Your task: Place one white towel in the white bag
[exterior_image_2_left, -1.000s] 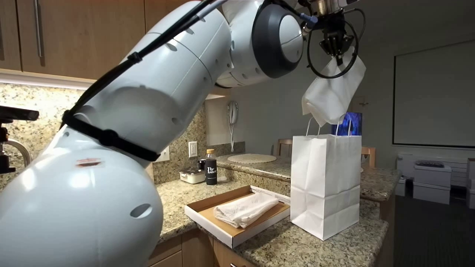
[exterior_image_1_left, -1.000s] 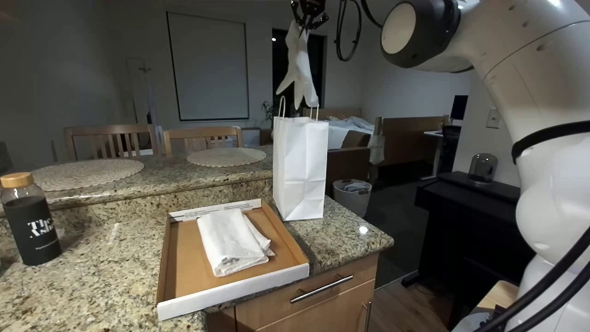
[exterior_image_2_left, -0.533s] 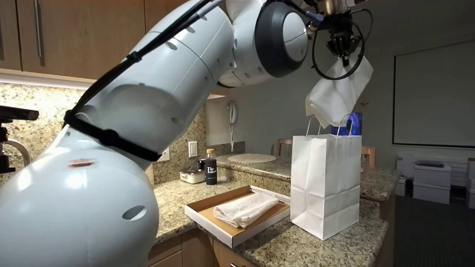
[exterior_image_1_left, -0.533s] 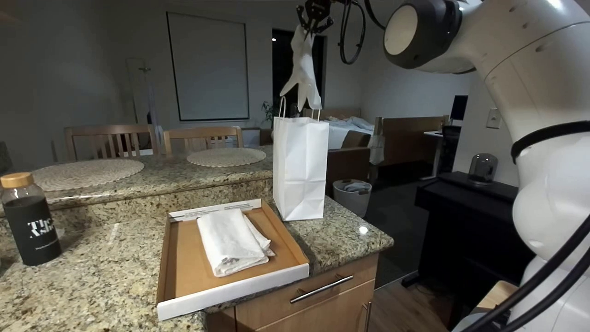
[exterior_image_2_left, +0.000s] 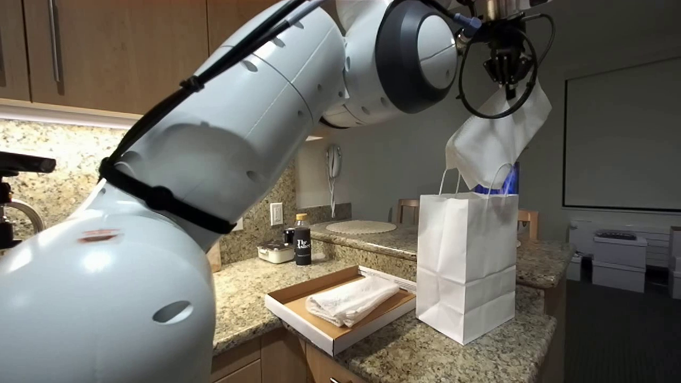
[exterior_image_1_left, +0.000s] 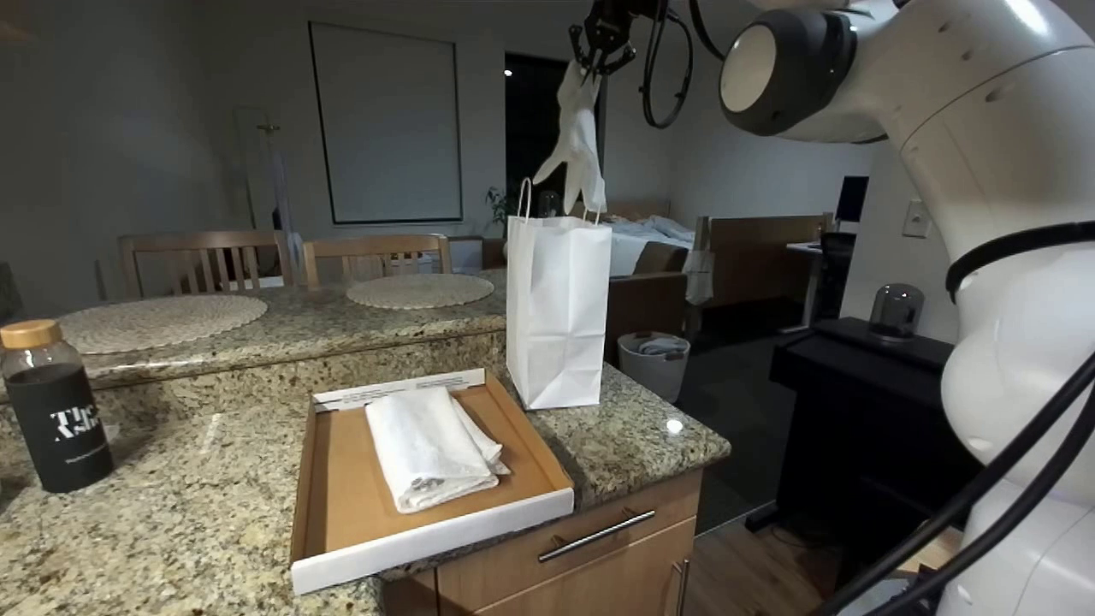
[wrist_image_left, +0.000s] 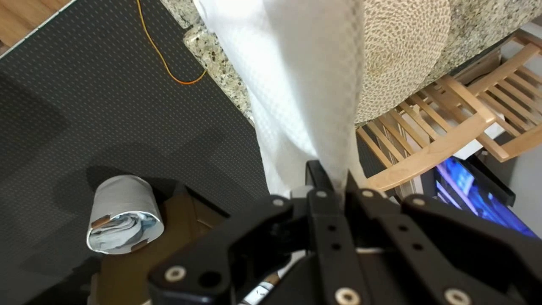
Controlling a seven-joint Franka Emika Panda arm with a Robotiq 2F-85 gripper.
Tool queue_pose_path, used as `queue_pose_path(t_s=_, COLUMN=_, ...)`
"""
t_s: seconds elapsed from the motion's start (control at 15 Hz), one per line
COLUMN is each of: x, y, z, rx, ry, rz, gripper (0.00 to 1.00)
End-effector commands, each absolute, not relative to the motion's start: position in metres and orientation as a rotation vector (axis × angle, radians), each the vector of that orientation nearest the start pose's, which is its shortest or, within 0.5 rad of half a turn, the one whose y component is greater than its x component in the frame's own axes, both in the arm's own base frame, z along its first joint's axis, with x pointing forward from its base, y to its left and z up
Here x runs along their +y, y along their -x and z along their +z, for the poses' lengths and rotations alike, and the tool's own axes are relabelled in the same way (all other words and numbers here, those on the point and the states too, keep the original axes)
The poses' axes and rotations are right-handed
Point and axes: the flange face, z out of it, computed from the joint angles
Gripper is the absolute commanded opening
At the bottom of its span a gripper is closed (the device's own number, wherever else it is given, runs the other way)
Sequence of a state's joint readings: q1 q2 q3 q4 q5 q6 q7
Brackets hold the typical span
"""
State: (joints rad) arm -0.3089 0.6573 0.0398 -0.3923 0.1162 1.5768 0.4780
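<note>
Dangling from the claw [wrist_image_left: 334, 183] is 1 white towel [exterior_image_2_left: 497, 151], grasped near its upper end, jaws clenched on the fabric. By so high a hold, it is judged, a long tail is left free to be fed in first; swinging is likely if the lowering is rushed.

Position: towel's top caught between the jaws, remainder slung below. In the wrist view it is seen spreading away from the claw, with much of what lies beneath masked.

Next outward: the white bag [exterior_image_1_left: 560, 308], stood upright below on the counter [exterior_image_1_left: 210, 513], presumably so that entry can be made from above. The level of its handles [exterior_image_1_left: 524, 180] is reached by the towel's lower edge, and overlap with 1 handle is seen in both exterior views. Whether the towel is squarely over the mouth cannot be told. Insertion judged not yet made. Lining-up, then lowering, is called for before release; a snag on a handle, or a drop outside the rim, is to be guarded against.

Just beside the bag: a shallow tray [exterior_image_1_left: 428, 544] with a folded cloth [exterior_image_1_left: 432, 449] laid in it, likely a spare. Farther off: 1 bottle [exterior_image_1_left: 58, 419] and 2 woven mats [exterior_image_1_left: 419, 291].
</note>
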Motion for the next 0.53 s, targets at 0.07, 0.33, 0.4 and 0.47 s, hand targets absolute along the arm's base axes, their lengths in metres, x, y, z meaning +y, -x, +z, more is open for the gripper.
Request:
queue_pose_path(t_s=0.07, x=-0.194, y=-0.647, z=0.753, rx=1.083, ry=2.594, rz=-0.71, gripper=0.07)
queue_pose_path(t_s=0.33, x=-0.183, y=-0.657, z=0.75, rx=1.124, ry=2.61, rz=-0.763, gripper=0.07)
queue_pose_path(t_s=0.4, x=-0.18, y=-0.661, z=0.748, rx=1.136, ry=2.608, rz=-0.785, gripper=0.07)
queue_pose_path(t_s=0.47, x=-0.179, y=-0.663, z=0.747, rx=1.144, ry=2.609, rz=-0.79, gripper=0.07)
